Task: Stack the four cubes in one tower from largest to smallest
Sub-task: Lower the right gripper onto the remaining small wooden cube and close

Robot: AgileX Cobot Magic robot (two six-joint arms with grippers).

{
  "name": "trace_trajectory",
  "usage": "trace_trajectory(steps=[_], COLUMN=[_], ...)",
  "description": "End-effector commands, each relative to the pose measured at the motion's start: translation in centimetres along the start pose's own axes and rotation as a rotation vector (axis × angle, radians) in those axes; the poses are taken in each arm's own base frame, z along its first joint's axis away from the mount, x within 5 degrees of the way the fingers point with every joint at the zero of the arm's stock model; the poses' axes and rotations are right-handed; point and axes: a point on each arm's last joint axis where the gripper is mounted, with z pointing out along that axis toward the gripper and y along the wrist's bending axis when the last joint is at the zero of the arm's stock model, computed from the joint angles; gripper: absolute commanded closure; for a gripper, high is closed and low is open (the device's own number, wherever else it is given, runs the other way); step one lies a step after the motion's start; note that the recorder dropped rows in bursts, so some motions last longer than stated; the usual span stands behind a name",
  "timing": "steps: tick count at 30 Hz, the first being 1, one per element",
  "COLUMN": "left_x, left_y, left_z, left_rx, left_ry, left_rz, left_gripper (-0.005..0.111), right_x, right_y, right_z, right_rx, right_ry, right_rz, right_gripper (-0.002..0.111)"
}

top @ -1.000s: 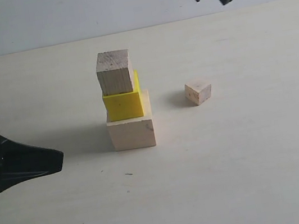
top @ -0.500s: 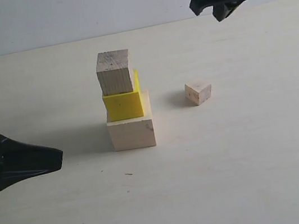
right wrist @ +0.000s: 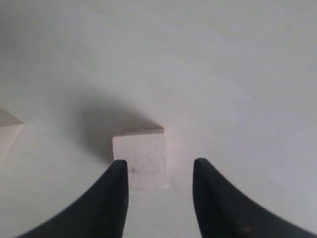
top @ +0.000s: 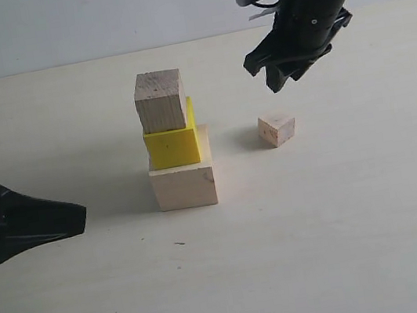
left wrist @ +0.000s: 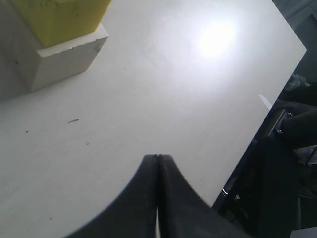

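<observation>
Smallest cube (top: 276, 129), right gripper (top: 263, 78) spread above

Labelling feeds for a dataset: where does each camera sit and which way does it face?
Exterior: off the arms, looking down at the table, three-cube stack, small cube, left gripper, right gripper.
Left wrist: on left arm, past the shut left gripper toward the stack's base.
Right wrist: on right arm, between open fingers, down at the small cube.
Shared: exterior and right wrist both show the small cube.
</observation>
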Motion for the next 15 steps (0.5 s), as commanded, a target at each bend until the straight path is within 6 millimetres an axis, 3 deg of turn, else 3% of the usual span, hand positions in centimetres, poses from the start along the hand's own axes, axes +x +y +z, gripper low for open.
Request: trace_trajectory(steps=[1,9,15], left_x=[-0.3,-0.3,-0.3], left_y=[0.0,0.0,0.0], left_z=[-0.2,-0.2,-0.2], left_rx=[-0.013,-0.011,-0.011], left_ry=[-0.02,-0.019,-0.019], left_rz=[0.006,0.006,0.006], left_gripper=[0.107,0.107,0.107], right_x=[-0.4,-0.4,-0.1], right_y=[1.7,2.1,2.0], right_z=[0.9,1.6,3.1], right_rx=[0.007,0.052,0.048], right_ry=[-0.013,0.013,0.047], right_rz=[-0.066,-0.128,-0.089], right_gripper=[0.064,0.045,0.044])
